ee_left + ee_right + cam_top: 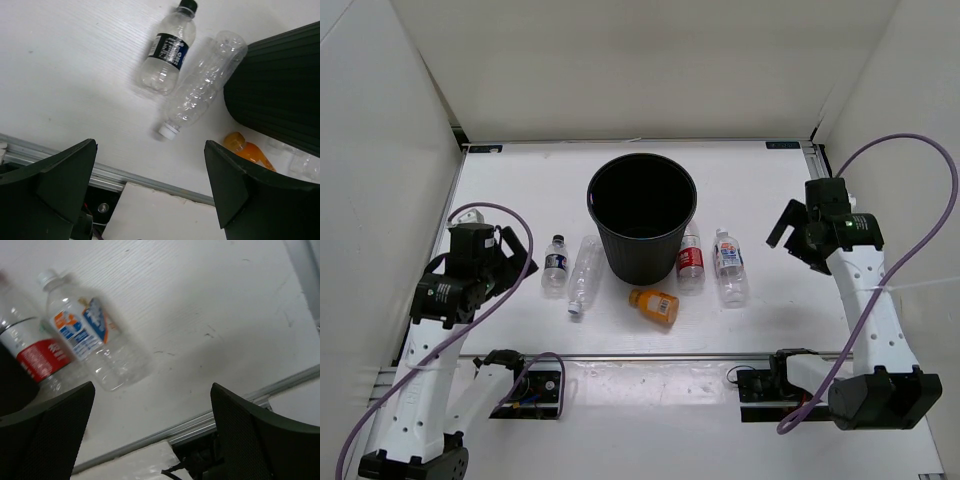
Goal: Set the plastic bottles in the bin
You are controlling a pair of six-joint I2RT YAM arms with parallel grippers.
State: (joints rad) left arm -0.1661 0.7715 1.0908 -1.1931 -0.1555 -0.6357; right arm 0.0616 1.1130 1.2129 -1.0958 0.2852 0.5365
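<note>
**Five bottles down, nothing in hand**

All the plastic bottles lie on the tabletop [520, 180] around the bin [645, 260]. The dark-blue-label bottle [555, 265] and the unlabelled bottle [583, 275] are side by side on its left. The red-label bottle [690, 260] lies against its right wall, with the white-blue-label bottle [729, 267] just beside. The orange bottle [655, 305] is in front.

My left fingers [512, 262] and right fingers [790, 228] stand apart, holding nothing.

I judge the clear bottles empty: light, slick, thin-walled and ready to roll. I'd close gently across the mid-body.
</note>
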